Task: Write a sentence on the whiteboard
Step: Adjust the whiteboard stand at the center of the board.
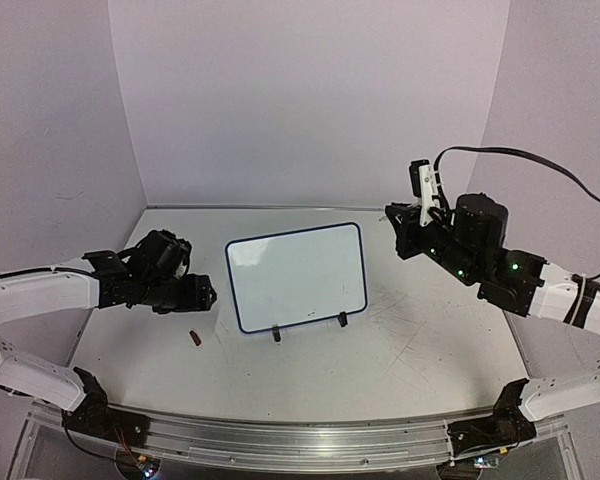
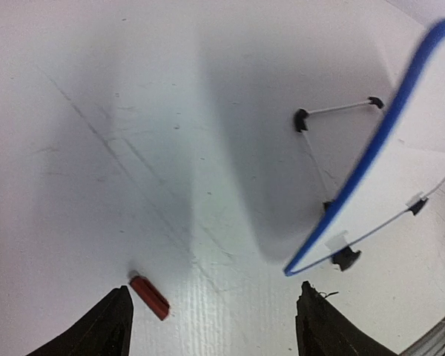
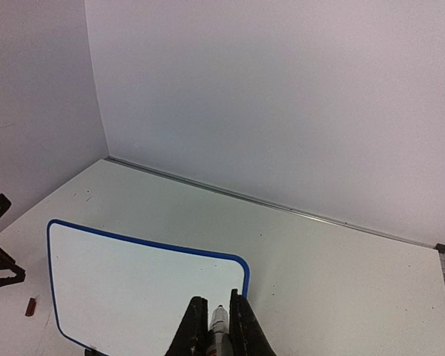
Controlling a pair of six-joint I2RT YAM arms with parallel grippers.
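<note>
The whiteboard stands tilted on its two black feet mid-table; its blue-rimmed face is blank and no sentence shows on it. It also shows in the left wrist view and the right wrist view. My right gripper is raised off the board's far right corner, shut on a marker whose tip points out between the fingers; the white camera mount sticks up behind. My left gripper is open and empty, left of the board, above a red marker cap.
The red cap lies on the scratched white tabletop near the board's front left foot. Purple walls close the back and sides. A metal rail runs along the near edge.
</note>
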